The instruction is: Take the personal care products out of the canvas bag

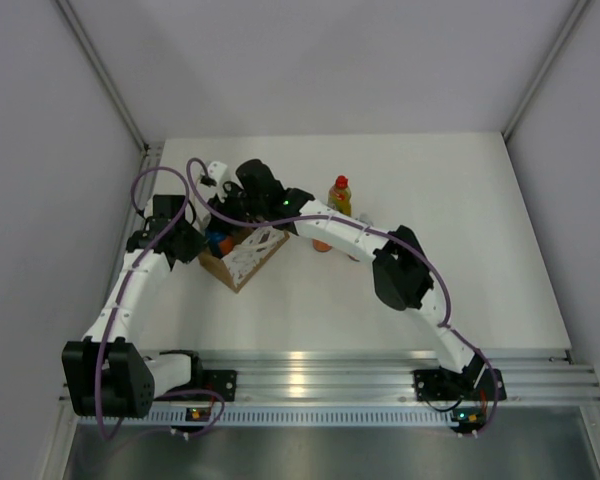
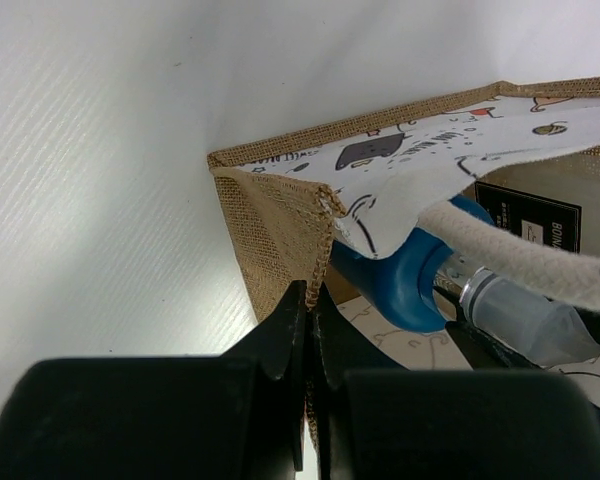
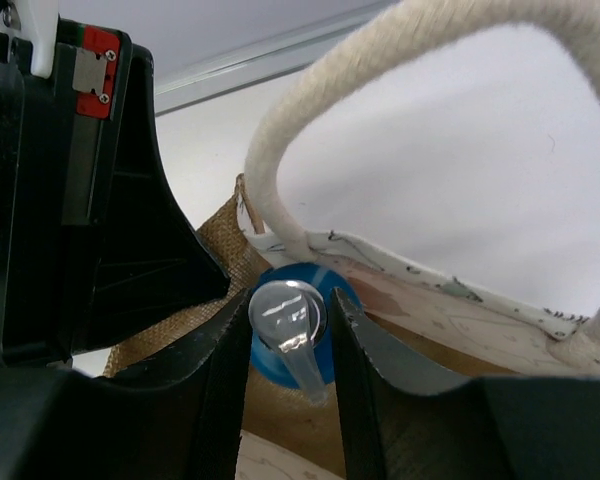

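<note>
Left of centre in the top view, the canvas bag (image 1: 245, 255) is steadied by the left gripper (image 2: 308, 300), jaws clenched on its rim, while a bottle (image 3: 290, 340) inside is grasped at its cap by the right gripper (image 3: 288, 300).

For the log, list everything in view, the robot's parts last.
table: one, white, under everything.
canvas bag: one, tan, white printed fabric and cord handles, left of centre.
yellow bottle: one, red cap, upright beyond the right arm.
orange item: one, mostly hidden by the right arm, beside the bag.
blue bottle: one, pale cap, inside the bag.
left hand: one, black, shut on the bag's corner edge.
right hand: one, black, fingers flanking the blue bottle's cap; grip unclear.
</note>
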Robot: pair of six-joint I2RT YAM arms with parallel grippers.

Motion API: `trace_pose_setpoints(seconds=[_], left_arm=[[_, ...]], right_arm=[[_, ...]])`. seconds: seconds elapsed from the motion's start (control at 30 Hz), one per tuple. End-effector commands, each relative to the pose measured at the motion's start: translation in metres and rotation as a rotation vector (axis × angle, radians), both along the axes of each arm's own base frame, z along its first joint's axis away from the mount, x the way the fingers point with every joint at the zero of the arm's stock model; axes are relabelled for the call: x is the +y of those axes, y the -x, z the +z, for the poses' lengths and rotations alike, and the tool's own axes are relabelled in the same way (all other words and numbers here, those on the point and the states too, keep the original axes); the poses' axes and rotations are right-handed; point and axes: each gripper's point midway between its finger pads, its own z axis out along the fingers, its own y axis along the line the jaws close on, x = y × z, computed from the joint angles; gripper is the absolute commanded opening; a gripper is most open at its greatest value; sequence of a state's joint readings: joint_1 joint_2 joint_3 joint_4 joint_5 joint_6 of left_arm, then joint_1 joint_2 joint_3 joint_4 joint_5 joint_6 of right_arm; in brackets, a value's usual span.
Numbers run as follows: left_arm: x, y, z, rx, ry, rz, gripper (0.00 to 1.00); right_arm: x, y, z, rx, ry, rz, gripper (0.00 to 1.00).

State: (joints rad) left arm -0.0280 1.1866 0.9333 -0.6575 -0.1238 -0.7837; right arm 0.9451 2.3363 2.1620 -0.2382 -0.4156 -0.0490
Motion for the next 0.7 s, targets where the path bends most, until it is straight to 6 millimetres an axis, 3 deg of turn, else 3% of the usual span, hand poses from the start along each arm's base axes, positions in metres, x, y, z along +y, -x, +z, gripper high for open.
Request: trace_pose_setpoints(seconds=[0.0,0.23,0.57,0.67], left_arm=[[-0.003,0.014,-0.01,0.064,0.005,-0.029,0.0],[-0.003,0.014,-0.01,0.065,0.003,-0.032,0.0],[-0.002,0.014,-0.01,0.064,0.002,-0.029,0.0],[-0.002,0.013,-0.01,0.063,0.003,-0.028,0.0]], right_arm=[[0.019,0.003,0.038,-0.066,-0.113,0.027,0.36],[0.018,0.003,0.052,-0.085,-0.131,0.024,0.34],[0.017,0.004,0.04,-0.075,-0.112,0.035,0.0],[0.017,0.005,0.043,-0.077,-0.117,0.036,0.0]])
